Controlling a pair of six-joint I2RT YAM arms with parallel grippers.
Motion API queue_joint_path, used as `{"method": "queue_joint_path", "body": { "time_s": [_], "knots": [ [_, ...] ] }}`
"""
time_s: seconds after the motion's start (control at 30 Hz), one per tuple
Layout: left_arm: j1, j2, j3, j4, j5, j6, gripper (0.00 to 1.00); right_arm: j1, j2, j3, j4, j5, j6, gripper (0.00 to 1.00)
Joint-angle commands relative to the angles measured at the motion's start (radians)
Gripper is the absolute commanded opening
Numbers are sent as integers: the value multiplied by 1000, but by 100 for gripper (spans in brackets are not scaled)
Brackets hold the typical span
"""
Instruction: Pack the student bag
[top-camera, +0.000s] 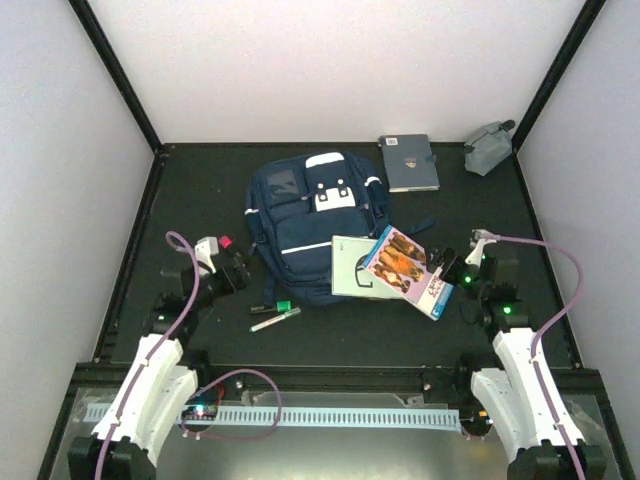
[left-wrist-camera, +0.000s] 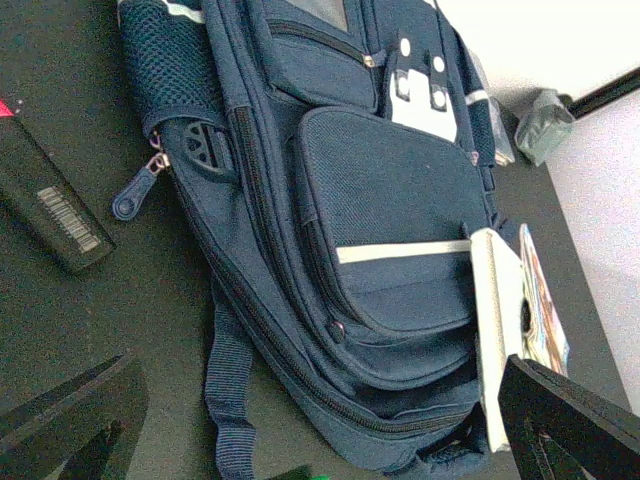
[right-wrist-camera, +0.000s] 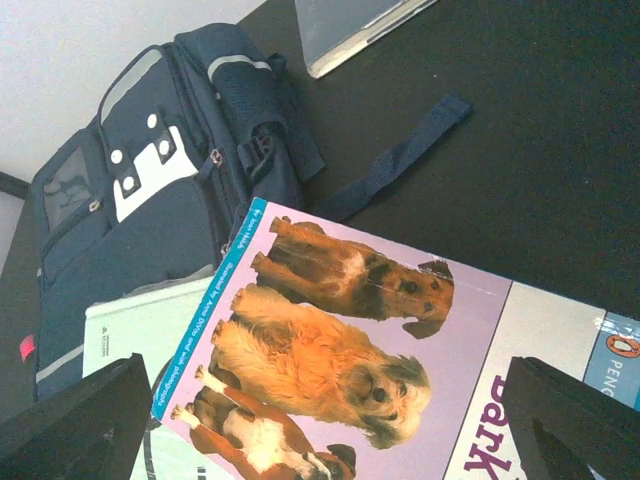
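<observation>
The navy student bag (top-camera: 305, 215) lies flat mid-table, white buckle patch at its far end; it fills the left wrist view (left-wrist-camera: 340, 200), zips closed. A book with dogs on its cover (top-camera: 408, 268) lies tilted over a pale green book (top-camera: 350, 265), both resting against the bag's near right corner. My right gripper (top-camera: 452, 270) is open just above the dog book (right-wrist-camera: 350, 330), at its right edge, fingers wide apart. My left gripper (top-camera: 240, 272) is open and empty, beside the bag's near left side, over a strap (left-wrist-camera: 228, 390).
A grey notebook (top-camera: 410, 162) and a small grey pouch (top-camera: 488, 148) lie at the back right. A white marker (top-camera: 275, 319), a dark pen and a green item (top-camera: 284, 306) lie in front of the bag. A black barcoded object with a pink end (left-wrist-camera: 50, 205) lies left of the bag.
</observation>
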Motion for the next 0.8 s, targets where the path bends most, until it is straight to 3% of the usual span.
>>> {"method": "queue_joint_path", "body": {
  "time_s": [0.0, 0.27, 0.5, 0.7, 0.77],
  "knots": [
    [0, 7, 27, -17, 43, 46, 99, -1, -4, -5, -21, -6, 3, 99],
    [1, 64, 29, 30, 147, 124, 99, -1, 30, 7, -34, -7, 4, 99],
    [0, 85, 44, 48, 115, 131, 99, 27, 65, 73, -50, -103, -101, 99],
    [4, 102, 107, -36, -199, 112, 99, 218, 151, 147, -19, -50, -84, 99],
    [6, 112, 128, -45, -232, 110, 99, 328, 203, 175, 3, 14, -65, 99]
  ]
}}
